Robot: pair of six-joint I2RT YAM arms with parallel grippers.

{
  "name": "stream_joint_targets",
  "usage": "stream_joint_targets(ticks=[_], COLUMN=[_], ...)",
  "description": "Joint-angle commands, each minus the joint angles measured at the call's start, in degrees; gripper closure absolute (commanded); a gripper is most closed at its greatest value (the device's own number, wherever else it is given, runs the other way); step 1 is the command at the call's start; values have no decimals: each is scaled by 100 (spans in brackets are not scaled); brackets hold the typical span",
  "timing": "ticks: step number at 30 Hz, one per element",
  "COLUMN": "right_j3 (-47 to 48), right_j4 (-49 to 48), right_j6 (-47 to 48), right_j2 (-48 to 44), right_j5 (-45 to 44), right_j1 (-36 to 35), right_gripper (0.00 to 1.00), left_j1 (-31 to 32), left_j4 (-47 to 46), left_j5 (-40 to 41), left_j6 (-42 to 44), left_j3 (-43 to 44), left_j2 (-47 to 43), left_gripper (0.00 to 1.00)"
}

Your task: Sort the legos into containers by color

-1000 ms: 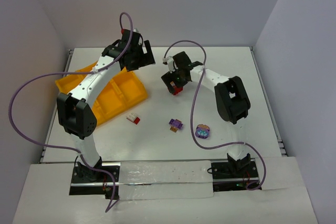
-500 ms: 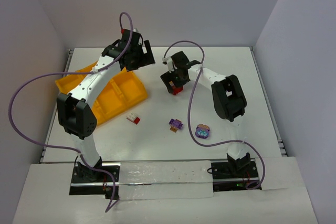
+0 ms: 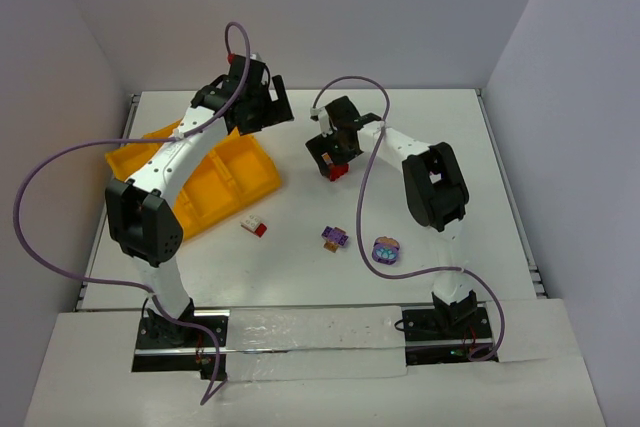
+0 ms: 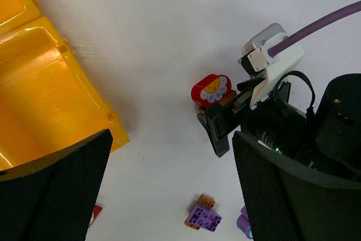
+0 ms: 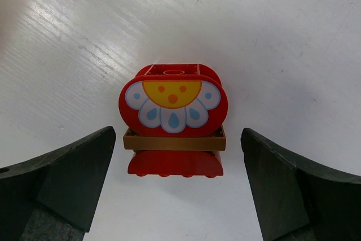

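Red flower-print brick (image 5: 173, 117) sits centred between the right gripper's (image 3: 335, 159) jaws, which are spread wide with a gap on both sides, nothing gripped yet. Reads as the pre-grasp on a red lego. Next move needs a straight drop and a squeeze across the brick's sides, then a carry left to the yellow-orange tray (image 3: 130, 162). Left gripper (image 3: 268, 107) hangs wide too, empty, near the tray's far right corner and just left of the right one. That's likely the tightest spot on the carry path; the arms could clash. Other legos lie nearer: red-and-white brick (image 3: 254, 227) just beside the tray's near right side, purple-orange brick (image 3: 335, 238) and purple-blue brick (image 3: 385, 250) mid-table. Bare table (image 3: 440, 127) all round the flower brick, table edges well apart.
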State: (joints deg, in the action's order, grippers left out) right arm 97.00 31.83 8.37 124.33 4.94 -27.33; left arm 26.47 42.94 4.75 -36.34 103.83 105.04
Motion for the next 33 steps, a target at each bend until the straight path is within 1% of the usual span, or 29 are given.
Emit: stream_joint_targets(ticks=[1, 13, 17, 21, 25, 29, 30, 31, 33], right_j3=[3, 65, -5, 21, 22, -118, -176, -281, -407], right_j4=[80, 350, 318, 315, 260, 96, 32, -64, -166], right_j6=[-106, -327, -338, -406, -411, -424, -425, -433, -450], right_j2=[9, 153, 129, 162, 136, -11, -61, -161, -276], right_j5=[9, -28, 9, -72, -90, -116, -115, -109, -39], right_j1=[35, 30, 28, 35, 35, 26, 27, 35, 26], right_gripper=[0, 2, 7, 8, 14, 17, 20, 28, 38], left_j1=[-37, -54, -68, -107, -125, -125, -125, -125, -133], left_j4=[-31, -193, -91, -58, -61, 65, 59, 3, -31], left_j5=[43, -62, 32, 87, 65, 78, 81, 104, 113], left_j6=[65, 90, 149, 118, 96, 55, 47, 39, 30], left_j3=[-9, -267, -210, -179, -138, -61, -100, -182, -231], left_j2=[-238, -302, -285, -309, -285, -198, -227, -284, -326], left_gripper=[5, 4, 3, 3, 3, 3, 3, 3, 3])
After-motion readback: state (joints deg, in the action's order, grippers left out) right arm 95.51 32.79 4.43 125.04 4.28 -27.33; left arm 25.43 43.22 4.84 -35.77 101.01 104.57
